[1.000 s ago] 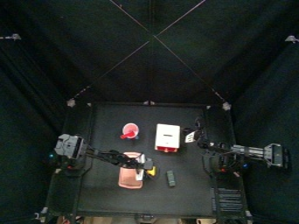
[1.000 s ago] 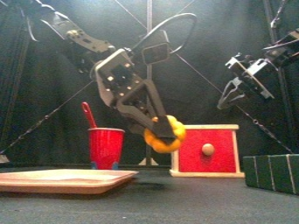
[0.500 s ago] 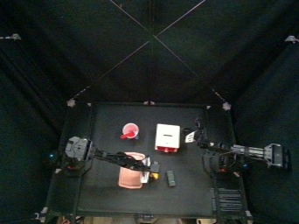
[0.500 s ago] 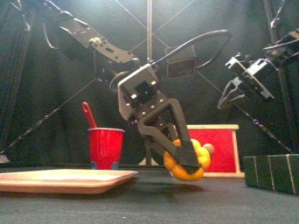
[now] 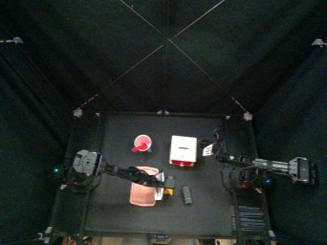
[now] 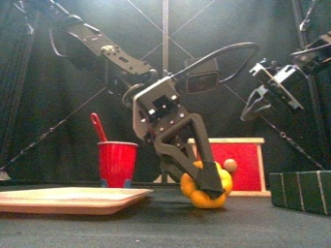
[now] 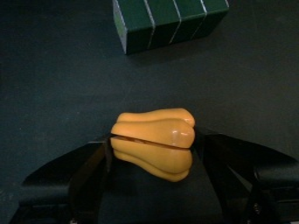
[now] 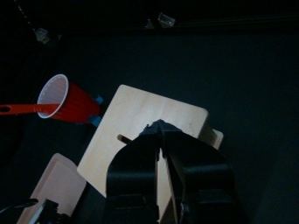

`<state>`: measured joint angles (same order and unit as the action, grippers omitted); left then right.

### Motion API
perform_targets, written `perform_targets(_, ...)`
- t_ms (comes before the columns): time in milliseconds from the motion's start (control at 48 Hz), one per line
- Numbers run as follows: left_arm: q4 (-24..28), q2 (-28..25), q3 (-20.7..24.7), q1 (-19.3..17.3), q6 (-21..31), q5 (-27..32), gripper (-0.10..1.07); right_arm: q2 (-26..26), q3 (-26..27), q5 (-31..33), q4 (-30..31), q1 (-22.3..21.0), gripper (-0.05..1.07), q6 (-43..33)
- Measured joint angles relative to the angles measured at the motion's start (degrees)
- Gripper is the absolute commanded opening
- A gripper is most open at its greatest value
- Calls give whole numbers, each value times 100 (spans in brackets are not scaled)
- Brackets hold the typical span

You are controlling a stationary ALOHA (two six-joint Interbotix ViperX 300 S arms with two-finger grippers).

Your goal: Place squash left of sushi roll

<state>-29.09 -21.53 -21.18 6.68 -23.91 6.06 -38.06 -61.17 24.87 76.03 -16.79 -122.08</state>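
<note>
Red cup (image 6: 118, 162) with a red stick inside — behind the pale board (image 6: 72, 200); white-and-red box (image 5: 185, 150) mid-desk (image 5: 115, 134) — upright, near the cup.

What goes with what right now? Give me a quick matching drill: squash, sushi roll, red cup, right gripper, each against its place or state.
Things:
1. squash
2. sushi roll
3. red cup
4. right gripper

Places or states:
A. raised above the table, holding nothing
B. lying on the table ahead of the left gripper
C. clamped in the left gripper, down at the table
D. standing behind the pale board, a red stick in it

Pairs: 1-C, 2-B, 3-D, 4-A
</note>
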Motion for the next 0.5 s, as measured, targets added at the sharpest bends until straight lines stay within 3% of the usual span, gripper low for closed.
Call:
perform_targets(250, 0, 44, 0, 0, -9, -53, 100, 0, 0, -9, -9, 0, 38, 0)
perform_targets(500, 0, 413, -211, 0, 0, -360, 100, 0, 9, -9, 0, 0, 38, 0)
